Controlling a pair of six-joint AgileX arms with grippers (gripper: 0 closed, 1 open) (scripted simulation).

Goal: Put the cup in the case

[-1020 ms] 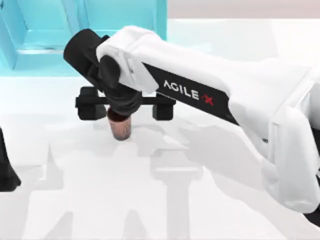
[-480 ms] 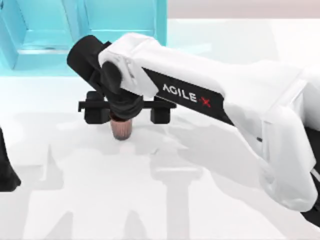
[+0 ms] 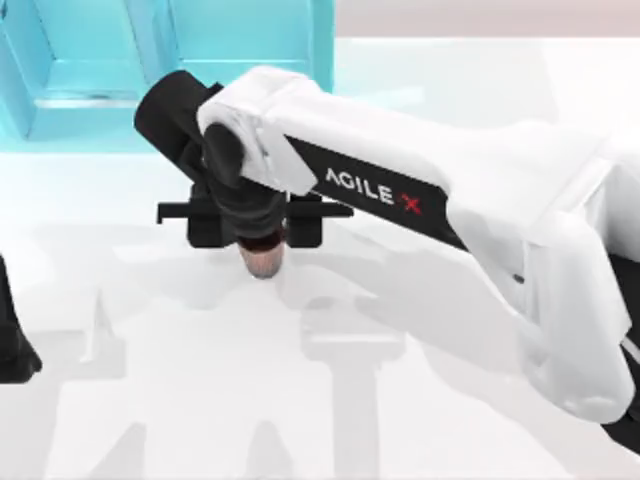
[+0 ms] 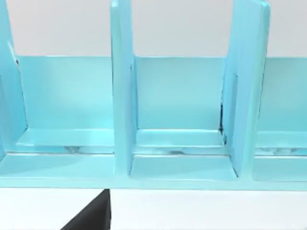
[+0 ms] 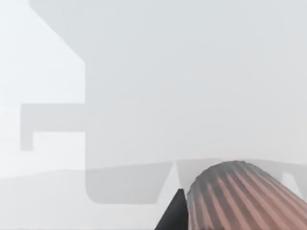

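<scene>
With the right gripper (image 3: 255,222) pinching the cup (image 3: 262,262) just in front of the case (image 3: 60,70), jaws pressed against its ribbed wall, the grasp looks set. Judged best: lift straight up, stay upright, clear the case's front lip. Left arm (image 3: 12,345) parked well apart from the cup; its fingers can't be fully told.

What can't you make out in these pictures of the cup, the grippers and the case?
- Cup: in the top view, its mouth is hidden under the right gripper.
- Right gripper: finger contact hidden by its own wrist.
- Case: cut off by the left wrist view's edges.
- Left gripper: fingers mostly outside the frames.
</scene>
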